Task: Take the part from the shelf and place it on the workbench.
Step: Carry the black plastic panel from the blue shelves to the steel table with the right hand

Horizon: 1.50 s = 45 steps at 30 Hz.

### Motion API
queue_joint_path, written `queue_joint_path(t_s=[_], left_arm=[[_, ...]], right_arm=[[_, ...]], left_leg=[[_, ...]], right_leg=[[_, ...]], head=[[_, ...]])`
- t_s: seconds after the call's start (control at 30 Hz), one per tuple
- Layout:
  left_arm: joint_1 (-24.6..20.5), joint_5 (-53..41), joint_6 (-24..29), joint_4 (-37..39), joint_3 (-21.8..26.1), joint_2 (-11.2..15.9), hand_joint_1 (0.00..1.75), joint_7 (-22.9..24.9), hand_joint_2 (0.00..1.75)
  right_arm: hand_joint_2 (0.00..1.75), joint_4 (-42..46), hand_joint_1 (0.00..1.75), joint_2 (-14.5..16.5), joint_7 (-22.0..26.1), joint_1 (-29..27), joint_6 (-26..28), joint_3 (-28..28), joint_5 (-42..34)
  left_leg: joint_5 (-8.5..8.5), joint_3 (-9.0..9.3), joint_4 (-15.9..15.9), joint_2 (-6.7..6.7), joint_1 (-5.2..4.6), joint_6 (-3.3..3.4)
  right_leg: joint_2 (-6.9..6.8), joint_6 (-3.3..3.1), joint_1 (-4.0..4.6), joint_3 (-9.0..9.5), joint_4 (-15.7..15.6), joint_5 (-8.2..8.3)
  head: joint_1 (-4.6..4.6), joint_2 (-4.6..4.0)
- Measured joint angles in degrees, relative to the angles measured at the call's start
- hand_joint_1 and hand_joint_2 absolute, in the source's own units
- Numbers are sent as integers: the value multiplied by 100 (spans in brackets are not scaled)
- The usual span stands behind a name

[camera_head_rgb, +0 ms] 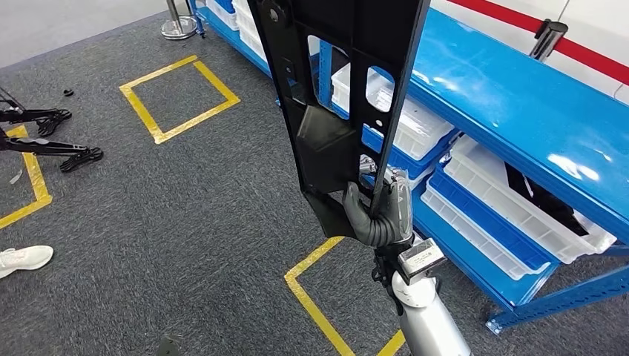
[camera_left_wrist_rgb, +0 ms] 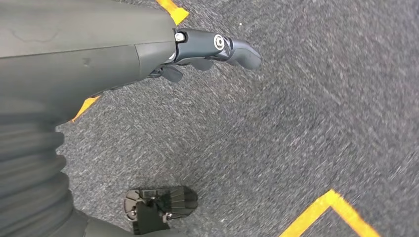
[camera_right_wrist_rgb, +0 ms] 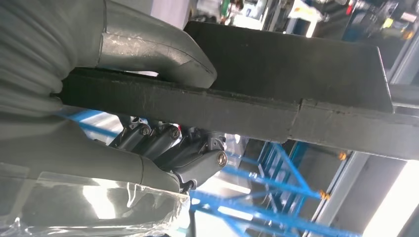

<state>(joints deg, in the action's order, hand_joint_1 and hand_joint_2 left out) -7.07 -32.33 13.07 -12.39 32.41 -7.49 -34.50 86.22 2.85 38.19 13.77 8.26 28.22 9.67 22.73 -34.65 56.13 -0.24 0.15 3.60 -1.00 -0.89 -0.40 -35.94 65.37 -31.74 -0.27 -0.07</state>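
- The right hand (camera_head_rgb: 378, 211) grips the lower end of a long black part (camera_head_rgb: 337, 89), holding it upright so it rises out of the top of the head view.
- From the right wrist, the thumb (camera_right_wrist_rgb: 163, 49) lies on one face of the part (camera_right_wrist_rgb: 276, 84) and the fingers (camera_right_wrist_rgb: 168, 143) curl under the other.
- The part stands over the grey carpet (camera_head_rgb: 185, 222), just beside the blue shelf (camera_head_rgb: 519, 96) with its white bins (camera_head_rgb: 512, 215).
- The left hand (camera_left_wrist_rgb: 207, 52) hangs over the carpet (camera_left_wrist_rgb: 296, 123), fingers loosely extended, holding nothing.
- Yellow tape squares (camera_head_rgb: 178, 96) mark the floor.
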Motion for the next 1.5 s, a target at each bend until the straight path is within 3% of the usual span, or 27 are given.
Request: queue_joint_path(t_s=[0.07,0.1,0.13,0.2,0.23,0.3,0.37,0.43,0.5,0.57,0.6,0.63,0.67,0.73,0.8,0.87,0.93,0.97,1.03,1.1,1.13,1.17,1.23,1.3,1.4,1.47,1.5], left_arm=[[-6,7,-1,1,1,-3,0,0,175],[2,10,-1,2,2,-5,0,0,175],[10,17,-2,3,2,-7,0,1,175],[18,31,-3,5,3,-8,0,-2,175],[17,38,-3,6,4,-6,0,-4,175],[29,48,1,7,7,1,0,-13,175],[61,52,4,9,7,6,0,-20,175],[81,55,7,11,7,13,0,-29,175],[74,57,8,13,7,15,0,-42,175],[70,60,10,14,7,12,0,-49,175],[73,62,10,15,8,11,0,-50,175],[75,64,11,16,8,11,0,-50,175],[76,64,13,17,9,12,0,-50,175],[66,64,14,17,9,24,0,-52,175],[53,64,14,17,8,35,0,-60,175],[52,65,14,17,8,38,0,-65,175],[56,68,15,18,9,30,0,-65,175],[49,69,16,19,9,25,0,-65,175],[26,70,15,19,9,16,0,-65,175],[18,69,13,20,9,10,0,-65,175],[20,67,11,21,9,5,0,-65,175],[22,62,8,22,8,2,0,-65,175],[17,44,-4,23,6,-3,0,-62,175],[10,14,-27,23,4,-1,0,-52,175],[12,-34,-76,23,2,16,0,-20,175],[-4,-78,-118,23,-10,31,0,8,175],[-23,-104,-142,23,-24,34,0,23,175]], right_arm=[[175,-70,175,-27,20,-2,-5,-1,-6],[175,-102,175,-34,26,-4,-9,0,-7],[175,-129,175,-38,32,-3,-15,0,-9],[175,-171,175,-40,42,15,-30,2,-15],[175,-190,175,-38,47,27,-41,4,-18],[175,-228,175,-27,55,44,-63,9,-24],[175,-255,175,-7,60,56,-78,9,-34],[175,-268,175,22,66,79,-84,7,-43],[175,-278,175,39,76,93,-86,6,-51],[175,-302,175,39,83,96,-87,6,-56],[175,-316,175,39,83,97,-87,6,-56],[175,-327,175,41,84,99,-87,7,-55],[175,-335,175,46,86,104,-87,7,-55],[175,-340,175,65,95,125,-87,8,-54],[175,-346,175,78,103,143,-87,8,-55],[175,-352,175,90,105,149,-88,8,-55],[175,-357,175,106,108,160,-88,11,-54],[175,-359,175,105,110,167,-88,13,-55],[175,-374,175,75,113,170,-87,15,-55],[175,-403,175,40,112,161,-87,15,-55],[175,-416,175,29,112,159,-87,14,-55],[175,-424,175,23,113,158,-87,14,-56],[175,-430,175,16,112,161,-79,15,-56],[175,-430,175,17,107,159,-54,21,-48],[175,-426,175,42,81,146,22,22,-10],[175,-409,175,70,47,138,96,21,29],[175,-395,175,78,27,128,136,20,49]], left_leg=[[-14,-20,2,-140,8,1],[-19,-26,6,-213,17,-9],[-22,-32,15,-290,33,-30],[-3,-64,83,-433,65,-107],[20,-100,143,-500,71,-160],[42,-180,227,-592,74,-250],[31,-219,238,-628,109,-299],[140,-310,430,-407,126,-341],[453,-599,1046,-97,124,-368],[731,-969,1767,-3,131,-371],[738,-1053,1912,5,130,-356],[639,-1022,1833,12,123,-327],[463,-875,1540,42,106,-280],[165,-469,772,227,24,-155],[98,-276,399,344,-62,-69],[89,-255,327,257,-95,-19],[11,-152,152,145,-63,26],[-31,-98,65,87,-40,47],[-68,-64,3,-41,-14,70],[-65,-68,4,-192,-7,58],[-62,-68,9,-270,0,42],[-55,-67,24,-347,12,16],[-15,-88,105,-488,30,-71],[31,-146,210,-585,28,-164],[50,-208,267,-630,59,-236],[215,-333,539,-406,78,-278],[375,-476,842,-241,84,-301]], right_leg=[[66,26,-55,-336,675,-221],[73,76,-85,-389,766,-217],[80,151,-120,-319,606,-116],[203,308,-204,25,-116,178],[281,337,-230,185,-444,293],[383,294,-227,313,-700,366],[301,202,-201,321,-688,390],[217,126,-200,339,-693,402],[113,59,-162,358,-698,389],[-9,16,-106,370,-697,366],[-69,1,-81,378,-697,354],[-126,-15,-59,391,-697,341],[-176,-24,-39,409,-698,327],[-269,-31,2,445,-705,296],[-360,-7,18,466,-727,273],[-457,34,25,504,-785,265],[-333,56,34,486,-717,195],[-200,51,30,401,-523,99],[41,30,-10,41,199,-185],[85,84,-53,-305,774,-329],[90,147,-77,-343,767,-267],[99,223,-104,-265,531,-118],[216,345,-163,60,-230,239],[315,305,-179,255,-638,404],[246,153,-157,284,-660,434],[166,74,-162,309,-668,438],[121,44,-146,318,-671,431]], head=[[9,0],[9,0],[9,0],[17,0],[22,0],[27,0],[20,0],[-1,0],[-26,0],[-31,0],[-31,0],[-32,0],[-31,0],[-27,0],[-32,0],[-46,0],[-40,0],[-31,0],[-14,0],[-3,0],[-4,0],[-2,0],[5,0],[13,0],[14,0],[-15,0],[-30,0]])
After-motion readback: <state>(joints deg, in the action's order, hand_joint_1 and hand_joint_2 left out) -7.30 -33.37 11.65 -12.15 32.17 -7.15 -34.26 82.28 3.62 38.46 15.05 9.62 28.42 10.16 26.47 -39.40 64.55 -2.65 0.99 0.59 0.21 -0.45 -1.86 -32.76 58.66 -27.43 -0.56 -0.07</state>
